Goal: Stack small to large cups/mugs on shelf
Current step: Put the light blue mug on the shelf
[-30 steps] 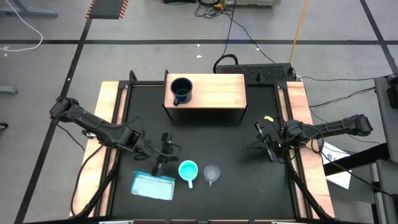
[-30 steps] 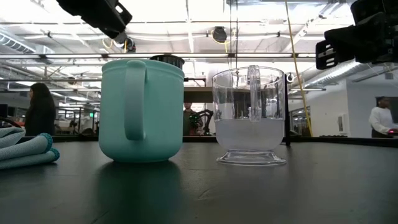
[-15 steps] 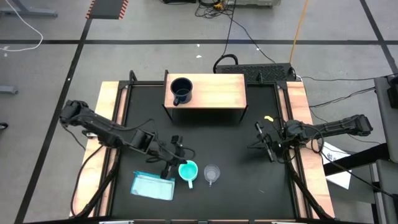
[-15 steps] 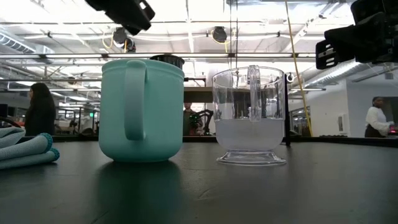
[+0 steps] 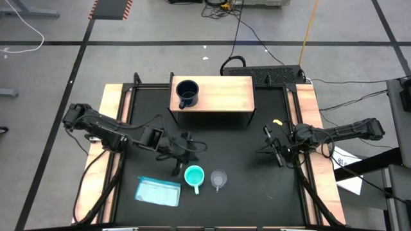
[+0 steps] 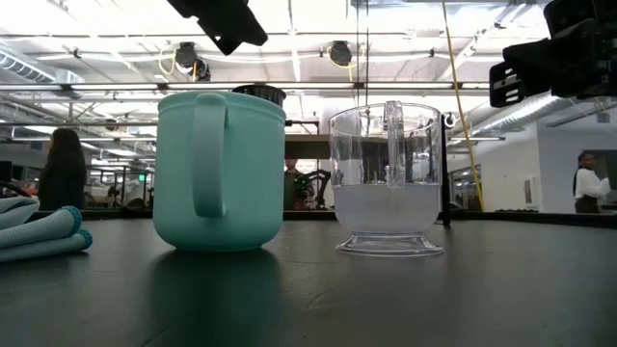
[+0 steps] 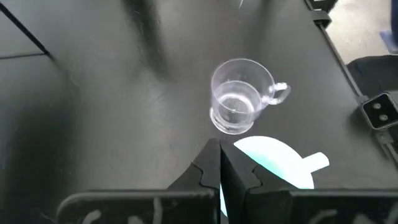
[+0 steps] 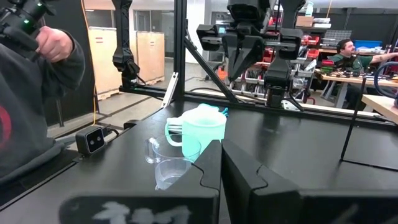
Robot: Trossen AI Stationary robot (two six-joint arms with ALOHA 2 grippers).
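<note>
A dark navy mug [image 5: 187, 94] stands upright on the light wooden shelf [image 5: 221, 93] at the table's far side. A turquoise mug [image 5: 194, 175] and a clear cup [image 5: 219, 179] stand side by side on the black table near its front. Both also show in the low view, the turquoise mug [image 6: 220, 172] left of the clear cup [image 6: 388, 178]. My left gripper [image 5: 179, 165] is shut and hangs above the table just left of the turquoise mug [image 7: 273, 163], touching nothing. My right gripper [image 5: 270, 147] is shut and waits at the table's right side.
A folded light-blue cloth [image 5: 158, 191] lies at the front left, beside the turquoise mug. The table's light wooden side strips [image 5: 113, 122] run along both edges. A person [image 8: 31, 106] stands beyond the table in the right wrist view.
My left gripper has moved toward the table's right edge, from beside the cloth to just beside the turquoise mug, staying above the table and shut. The mugs and the cup have not moved.
</note>
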